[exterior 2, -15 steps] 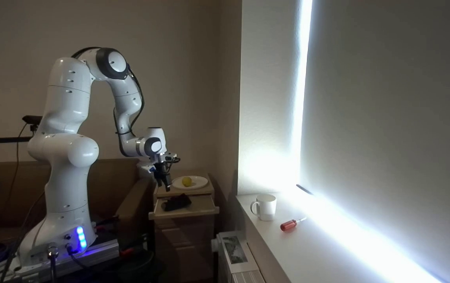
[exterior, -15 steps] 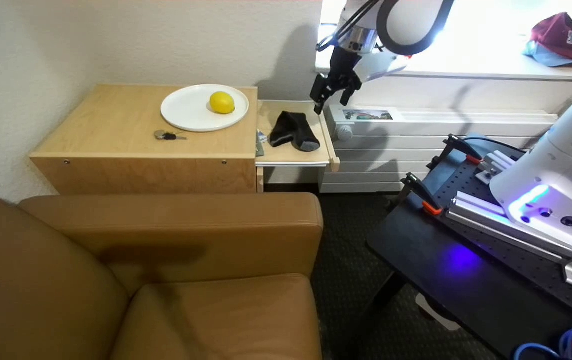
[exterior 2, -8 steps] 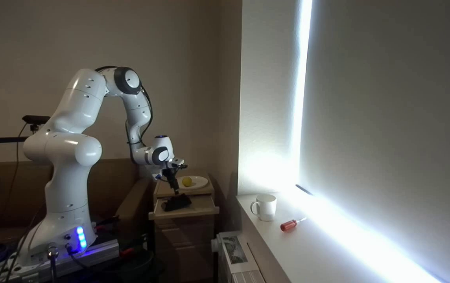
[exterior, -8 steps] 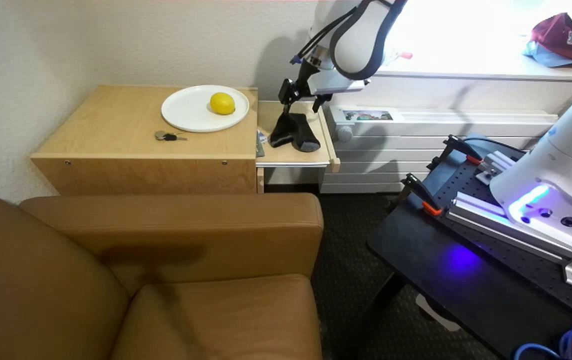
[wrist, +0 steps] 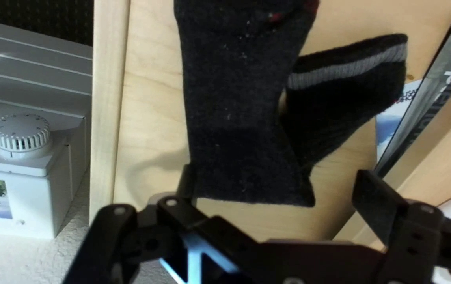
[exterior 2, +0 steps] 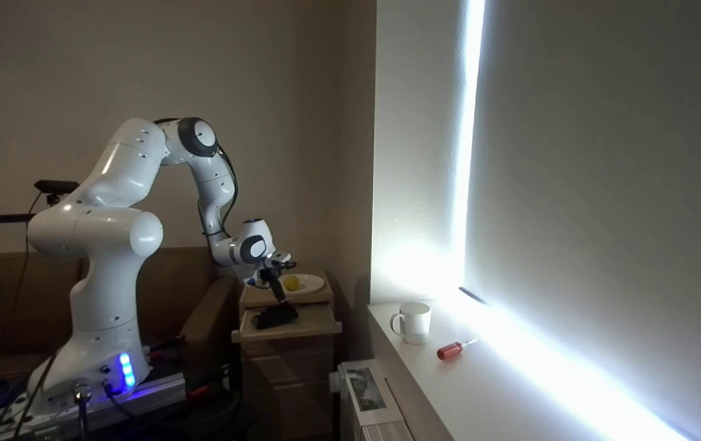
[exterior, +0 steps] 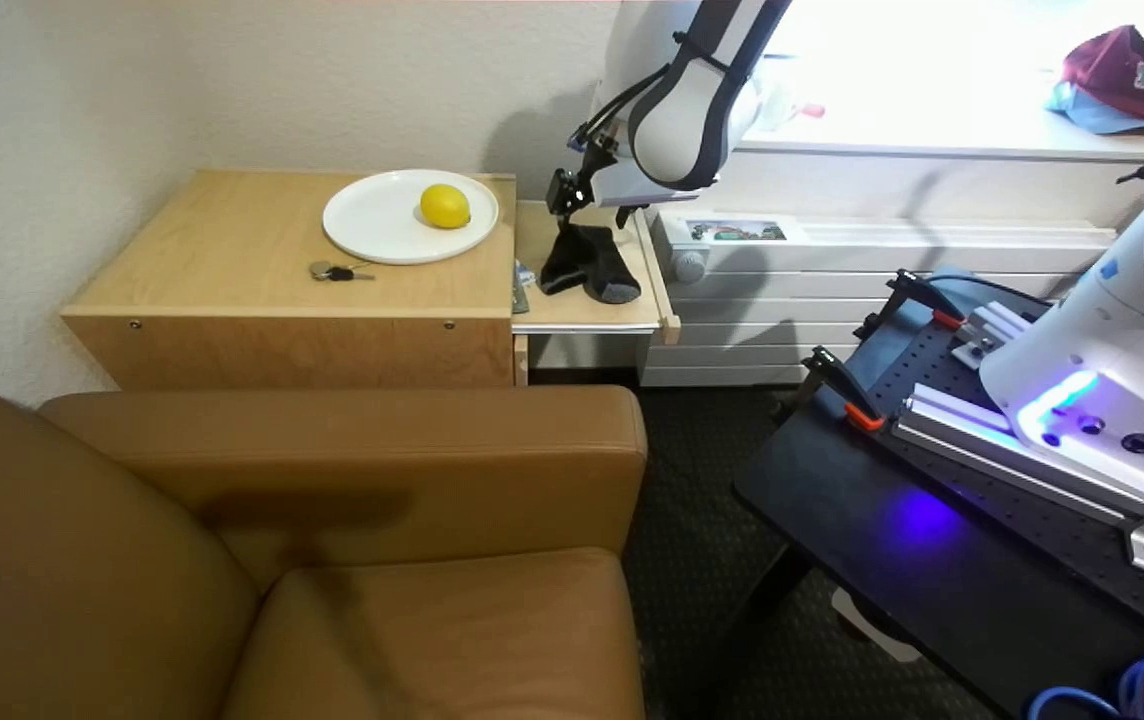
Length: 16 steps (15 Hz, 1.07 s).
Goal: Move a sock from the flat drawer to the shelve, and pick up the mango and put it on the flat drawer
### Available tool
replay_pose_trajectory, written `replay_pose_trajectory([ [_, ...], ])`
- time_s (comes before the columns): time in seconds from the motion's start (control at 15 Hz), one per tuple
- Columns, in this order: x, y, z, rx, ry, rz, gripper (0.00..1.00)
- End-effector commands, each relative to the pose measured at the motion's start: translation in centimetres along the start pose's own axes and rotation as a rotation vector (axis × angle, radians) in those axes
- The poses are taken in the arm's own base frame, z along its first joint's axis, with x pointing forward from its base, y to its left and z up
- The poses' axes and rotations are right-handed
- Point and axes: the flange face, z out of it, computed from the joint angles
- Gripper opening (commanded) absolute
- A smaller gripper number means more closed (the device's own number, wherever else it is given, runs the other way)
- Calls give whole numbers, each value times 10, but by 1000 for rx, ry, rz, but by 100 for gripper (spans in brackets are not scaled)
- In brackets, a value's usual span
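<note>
The dark folded sock (exterior: 589,264) lies in the pulled-out flat drawer (exterior: 587,312) of the wooden cabinet. It also shows in an exterior view (exterior 2: 276,315) and in the wrist view (wrist: 237,90), with a grey-striped cuff. My gripper (wrist: 275,171) is open and empty. Its fingers stand apart at the sock's near folded end, just above it; the left fingertip overlaps the sock's edge, and contact cannot be told. In an exterior view the gripper (exterior: 592,220) is at the sock's wall-side end. The yellow fruit, taken as the mango (exterior: 444,206), rests on a white plate (exterior: 372,222) on the cabinet top.
Keys (exterior: 334,272) lie on the cabinet top (exterior: 232,240). A radiator (exterior: 892,260) stands beside the drawer, and the sofa arm (exterior: 352,425) in front of the cabinet. The windowsill (exterior 2: 430,386) holds a mug (exterior 2: 415,323) and a red screwdriver (exterior 2: 450,351). A card lies in the drawer.
My gripper has moved toward the cabinet and down, from above the drawer's outer edge to the sock's end. The sock, fruit and plate have not moved.
</note>
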Motion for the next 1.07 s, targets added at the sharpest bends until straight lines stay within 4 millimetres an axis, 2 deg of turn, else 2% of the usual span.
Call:
replay_pose_trajectory([
  [0.0, 2, 7, 25, -40, -33, 33, 100],
  [0.27, 0, 12, 51, -71, -51, 55, 100],
  [0.33, -4, 12, 38, -56, -32, 45, 100],
  [0.6, -5, 12, 51, -62, -52, 51, 100],
  [0.67, -5, 12, 51, -52, -66, 54, 75],
  [0.73, -5, 12, 51, -52, -63, 56, 74],
  [1.0, -3, 12, 51, -35, -76, 75, 45],
])
